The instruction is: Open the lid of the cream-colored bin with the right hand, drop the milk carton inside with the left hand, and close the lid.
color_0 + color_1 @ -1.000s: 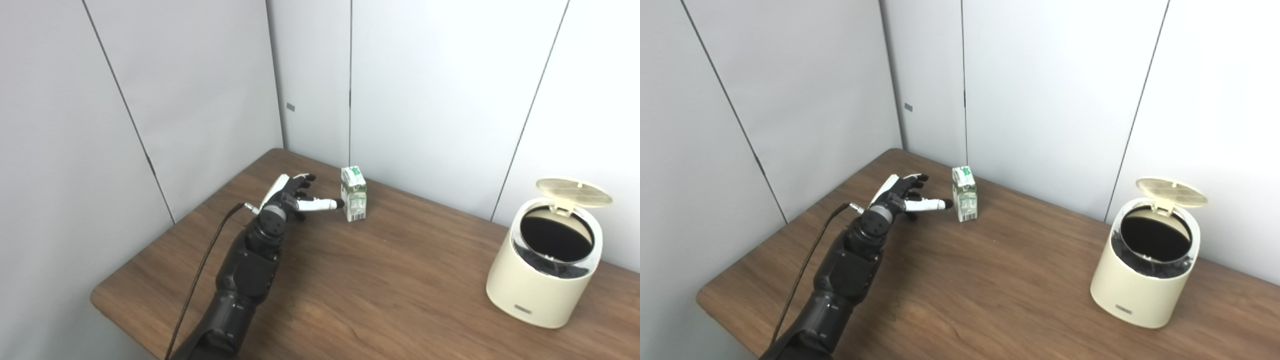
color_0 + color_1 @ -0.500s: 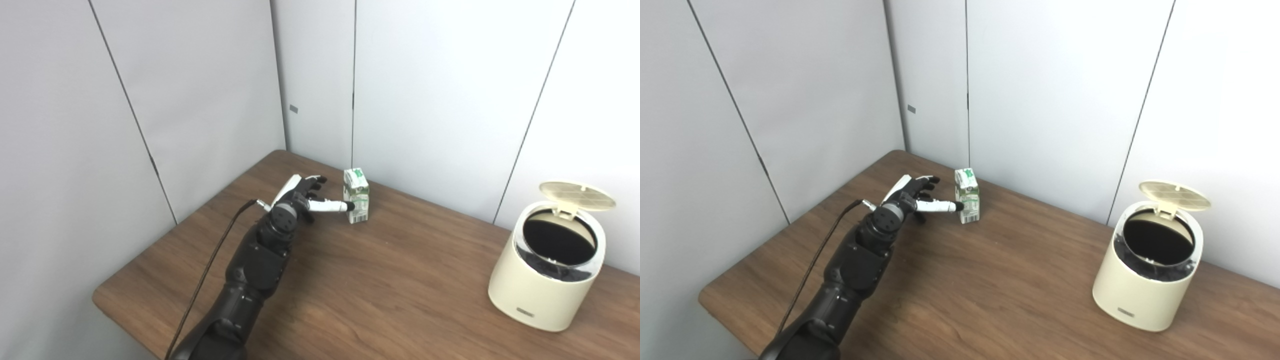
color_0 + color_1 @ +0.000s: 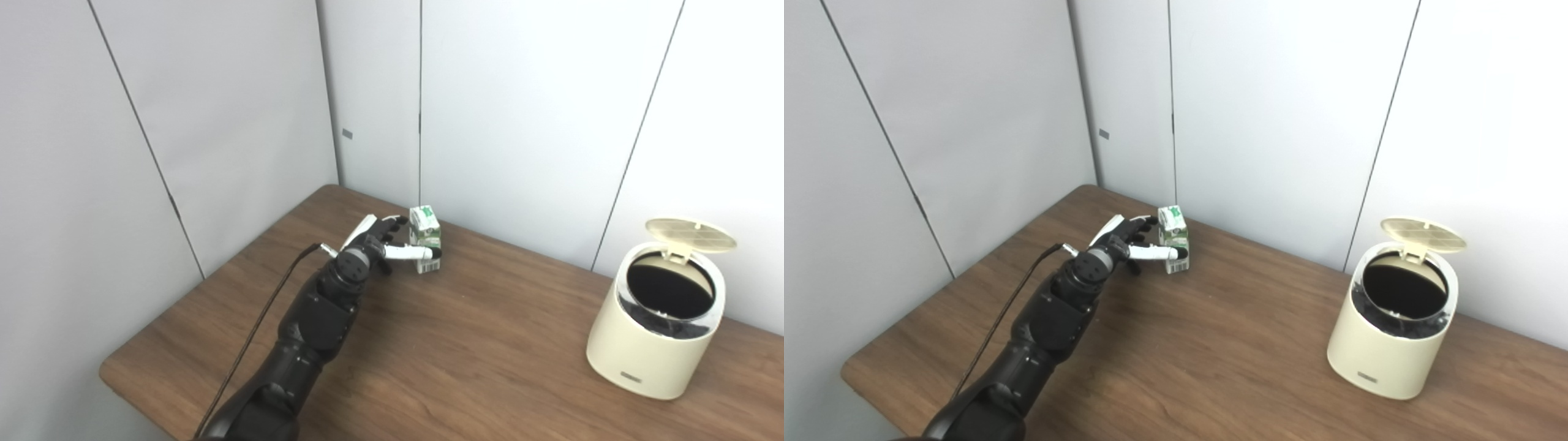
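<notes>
A small white and green milk carton (image 3: 424, 223) stands upright on the brown table (image 3: 490, 349), near the back wall. My left hand (image 3: 376, 242) is at the carton's left side, open, with fingers spread. The white thumb lies across the carton's front face and the dark fingers reach toward its far side. I cannot tell whether they press on it. The cream-colored bin (image 3: 649, 343) stands at the right with its round lid (image 3: 691, 227) hinged up at the back, showing a dark inside. My right hand is out of view.
Grey wall panels close in the table on the left and behind, meeting in a corner to the left of the carton. A black cable (image 3: 269, 312) runs along my left forearm. The table's left front corner (image 3: 113, 373) is near my arm.
My left hand has reached forward to the carton: the thumb tip, earlier just short of it, now crosses its front. The camera has shifted slightly. Carton and bin stand where they were.
</notes>
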### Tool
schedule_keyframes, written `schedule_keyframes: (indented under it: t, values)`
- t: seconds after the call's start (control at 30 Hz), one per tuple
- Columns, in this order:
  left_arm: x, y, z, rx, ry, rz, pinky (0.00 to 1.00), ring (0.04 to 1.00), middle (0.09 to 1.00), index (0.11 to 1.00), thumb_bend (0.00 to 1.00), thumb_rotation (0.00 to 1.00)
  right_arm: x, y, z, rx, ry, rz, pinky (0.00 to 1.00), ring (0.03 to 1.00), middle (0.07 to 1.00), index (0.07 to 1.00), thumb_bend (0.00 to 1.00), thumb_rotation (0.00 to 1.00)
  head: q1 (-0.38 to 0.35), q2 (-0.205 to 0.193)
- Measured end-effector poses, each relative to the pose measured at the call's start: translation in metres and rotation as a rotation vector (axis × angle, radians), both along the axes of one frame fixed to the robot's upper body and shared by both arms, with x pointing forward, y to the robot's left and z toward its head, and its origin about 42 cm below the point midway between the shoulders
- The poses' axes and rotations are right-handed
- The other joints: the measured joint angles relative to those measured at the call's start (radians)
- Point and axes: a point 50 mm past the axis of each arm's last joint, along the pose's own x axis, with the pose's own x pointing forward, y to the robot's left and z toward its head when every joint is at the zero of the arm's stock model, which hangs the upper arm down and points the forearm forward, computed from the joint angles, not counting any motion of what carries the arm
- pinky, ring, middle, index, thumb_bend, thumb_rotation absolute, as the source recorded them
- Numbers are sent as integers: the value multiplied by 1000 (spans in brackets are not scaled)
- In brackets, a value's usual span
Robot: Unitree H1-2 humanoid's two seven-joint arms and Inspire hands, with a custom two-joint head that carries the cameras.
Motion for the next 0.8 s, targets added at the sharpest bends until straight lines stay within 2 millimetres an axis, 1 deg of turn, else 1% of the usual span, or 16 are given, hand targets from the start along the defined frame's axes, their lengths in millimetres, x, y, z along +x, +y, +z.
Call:
schedule_keyframes:
  t: [0.1, 0.13, 0.17, 0.27, 0.3, 0.33, 0.37, 0.43, 0.5, 0.53, 0.57, 0.67, 0.7, 0.73, 0.77, 0.8]
  values:
    - [4, -1, 3, -3, 3, -17, 819, 909, 943, 955, 1000, 377, 0, 0, 0, 0, 4, 1, 301, 427, 546, 467, 505, 0, -6, 5]
    - [5, -3, 3, -5, 5, -23, 854, 928, 957, 958, 1000, 379, 0, 0, 0, -1, 4, 1, 300, 428, 542, 460, 505, 0, -6, 5]
    - [5, -4, 3, -6, 6, -26, 860, 932, 962, 960, 1000, 379, 0, 0, 0, -1, 3, 2, 300, 430, 540, 457, 506, 0, -8, 5]
    - [7, -7, 2, -16, 11, -37, 870, 935, 965, 956, 1000, 365, 0, 1, 0, -2, 3, 4, 297, 431, 536, 451, 506, 0, -12, 3]
    - [8, -7, 2, -16, 11, -38, 870, 931, 961, 943, 1000, 347, 0, 1, 0, -2, 3, 4, 293, 429, 537, 452, 506, 0, -12, 3]
    - [9, -8, 3, -21, 7, -35, 842, 896, 915, 898, 984, 277, 0, 1, 0, -2, 3, 4, 287, 426, 538, 453, 506, 0, -12, 3]
    - [9, -8, 2, -36, -6, -16, 816, 868, 878, 865, 975, 234, -1, 1, 0, -1, 5, 3, 284, 425, 539, 453, 506, 0, -15, 2]
    - [9, -12, -2, -79, -41, 53, 769, 814, 809, 803, 924, 160, -4, 3, -1, 5, 17, 0, 278, 426, 544, 452, 505, 0, -20, 0]
    - [9, -19, -6, -111, -86, 131, 720, 761, 754, 747, 864, 80, -8, 6, -1, 11, 23, 1, 271, 423, 553, 458, 504, 0, -23, 2]
    - [9, -24, -8, -126, -104, 154, 677, 731, 730, 715, 833, 35, -9, 7, -2, 13, 25, 3, 270, 423, 556, 461, 503, 0, -28, 2]
    - [9, -28, -10, -142, -124, 174, 667, 724, 725, 706, 827, 25, -9, 8, -2, 13, 26, 4, 271, 423, 557, 461, 503, 0, -29, 3]
    - [8, -35, -16, -174, -166, 227, 600, 684, 685, 639, 804, 2, -10, 8, -2, 13, 27, 3, 279, 442, 581, 475, 497, 0, -32, 5]
    - [8, -35, -18, -185, -174, 239, 595, 681, 680, 624, 803, 1, -10, 8, -2, 13, 27, 3, 283, 471, 591, 481, 494, 85, -34, 6]
    - [9, -35, -20, -192, -183, 254, 591, 671, 667, 601, 802, 0, -11, 8, -2, 13, 27, 3, 287, 488, 599, 485, 492, 129, -34, 8]
    - [9, -35, -20, -197, -193, 263, 566, 624, 618, 535, 636, 27, -11, 8, -2, 14, 27, 3, 292, 505, 606, 487, 491, 156, -35, 9]
    - [9, -35, -22, -201, -202, 271, 565, 617, 606, 511, 579, 35, -11, 8, -2, 14, 27, 3, 294, 511, 608, 488, 491, 165, -35, 9]
